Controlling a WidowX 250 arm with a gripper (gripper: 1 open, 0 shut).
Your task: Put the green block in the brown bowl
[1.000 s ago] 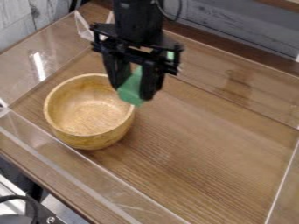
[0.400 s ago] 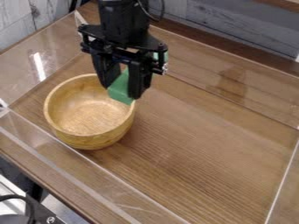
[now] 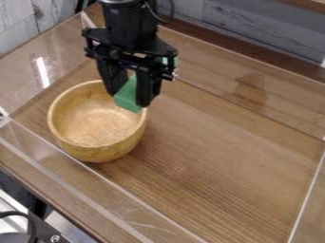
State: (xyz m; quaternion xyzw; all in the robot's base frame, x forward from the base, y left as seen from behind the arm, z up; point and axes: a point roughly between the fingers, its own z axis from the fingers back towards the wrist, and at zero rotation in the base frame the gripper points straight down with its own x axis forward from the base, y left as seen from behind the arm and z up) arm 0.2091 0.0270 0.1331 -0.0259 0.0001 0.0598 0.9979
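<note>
The green block [image 3: 127, 95] hangs tilted between the black fingers of my gripper [image 3: 131, 93], which is shut on it. Its lower end sits just above the right rim of the brown bowl [image 3: 91, 121], a round light-wood bowl with a hollow that holds nothing, standing on the left part of the table. My black arm comes down from the top of the view and hides the block's upper end.
A wooden tabletop [image 3: 229, 142] is enclosed by low clear acrylic walls [image 3: 140, 220] along the front and sides. A pale plank wall [image 3: 267, 24] runs behind the table. Cables show at the bottom left corner [image 3: 26, 228].
My gripper has carried the green block leftward, from beside the bowl's right edge to over its right rim. The bowl has stayed in place.
</note>
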